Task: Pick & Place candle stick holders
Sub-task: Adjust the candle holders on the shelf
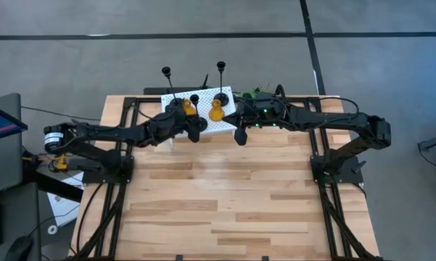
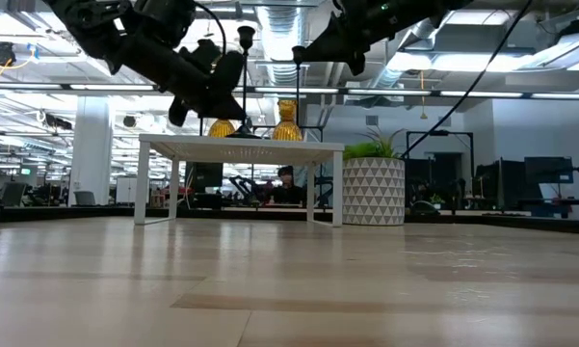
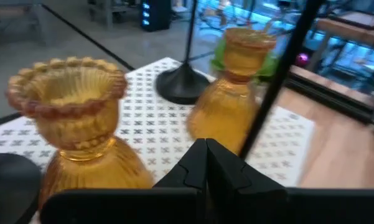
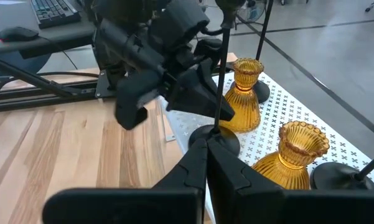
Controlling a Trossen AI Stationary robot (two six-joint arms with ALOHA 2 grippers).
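Wooden bench (image 1: 225, 196) carried white patterned stand (image 1: 225, 123) with 2 amber candle stick holders (image 1: 216, 110); left gripper (image 1: 196, 130) and right gripper (image 1: 240, 135) both closed, empty, beside stand

Even overhead ceiling light (bright strips in the low view), soft shadows, blurred left wrist view.

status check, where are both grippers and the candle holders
Left gripper and right gripper both shut, empty, at the white stand's near edge. Amber holders and black holders on the stand. Thin black stems close by both arms.
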